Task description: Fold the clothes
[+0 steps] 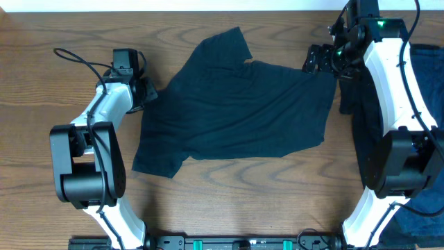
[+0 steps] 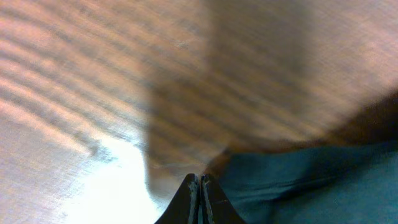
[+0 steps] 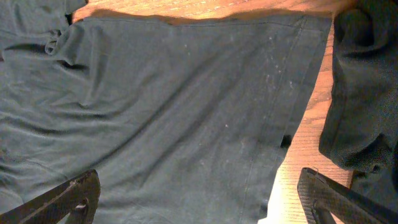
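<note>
The left gripper (image 2: 199,190) is closed, its two fingers pressed flat together with no gap showing. It sits low at the left edge of the black T-shirt (image 1: 236,111), between the two sleeves. In the left wrist view the shirt's border lies right against the closed tips on their right side. Whether any fabric is caught between them cannot be told. On the other side of the tips there is only the bare wooden table (image 1: 208,201).

The right gripper (image 3: 205,202) stands wide open and holds nothing. Its fingers (image 3: 68,199) are spread far apart above the cloth. It hovers over the T-shirt's opposite end, near the hem corner that lies farthest from the arm bases.

The T-shirt is spread mostly flat in the middle of the table and lies sideways. Its hem faces the right arm, one short sleeve points away from the bases, and the other sleeve juts out at the shirt's near left corner. The right wrist view shows a stitched band along the hem and some soft wrinkles bunched toward the far sleeve.

Just beyond the hem runs a narrow strip of table. Past that strip is a heap of dark clothes (image 3: 364,81), apart from the T-shirt and partly under the right arm. A navy blue garment (image 1: 424,62) shows on the far side of that arm from the T-shirt.
</note>
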You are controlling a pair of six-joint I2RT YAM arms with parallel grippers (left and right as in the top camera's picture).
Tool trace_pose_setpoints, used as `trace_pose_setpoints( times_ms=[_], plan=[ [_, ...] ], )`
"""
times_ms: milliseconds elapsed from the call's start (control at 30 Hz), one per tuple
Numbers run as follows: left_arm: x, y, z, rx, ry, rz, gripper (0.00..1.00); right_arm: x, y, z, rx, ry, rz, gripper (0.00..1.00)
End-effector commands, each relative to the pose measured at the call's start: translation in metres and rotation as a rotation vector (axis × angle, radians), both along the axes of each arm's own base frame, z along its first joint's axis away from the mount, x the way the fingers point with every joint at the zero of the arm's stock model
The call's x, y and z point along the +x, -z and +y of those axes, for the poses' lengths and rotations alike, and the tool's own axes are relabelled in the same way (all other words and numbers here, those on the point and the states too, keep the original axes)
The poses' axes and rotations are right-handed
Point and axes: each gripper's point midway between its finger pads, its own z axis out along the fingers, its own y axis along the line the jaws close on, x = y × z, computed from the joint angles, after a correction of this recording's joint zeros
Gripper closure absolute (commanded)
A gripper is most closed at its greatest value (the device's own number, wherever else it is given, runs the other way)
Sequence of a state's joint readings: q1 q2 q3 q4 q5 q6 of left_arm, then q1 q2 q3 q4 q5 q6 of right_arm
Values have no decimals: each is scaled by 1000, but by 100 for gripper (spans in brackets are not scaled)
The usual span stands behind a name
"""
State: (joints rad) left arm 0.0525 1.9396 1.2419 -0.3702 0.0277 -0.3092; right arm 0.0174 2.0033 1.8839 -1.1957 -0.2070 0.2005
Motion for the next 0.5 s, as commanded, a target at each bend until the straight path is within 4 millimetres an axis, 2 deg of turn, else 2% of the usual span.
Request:
trace_pose_setpoints(
  times_ms=[0, 133, 267, 467],
  plan=[
    [8, -4, -13, -50, 76, -33, 94, 0, 1, 2, 7, -3, 5, 1],
    [10, -5, -27, -113, 110, -44, 94, 0, 1, 2, 7, -3, 5, 1],
    [11, -2, -29, -98, 114, -42, 94, 0, 1, 2, 7, -3, 5, 1],
    [11, 23, -31, -105, 115, -6, 94, 0, 1, 2, 7, -3, 5, 1]
  ],
)
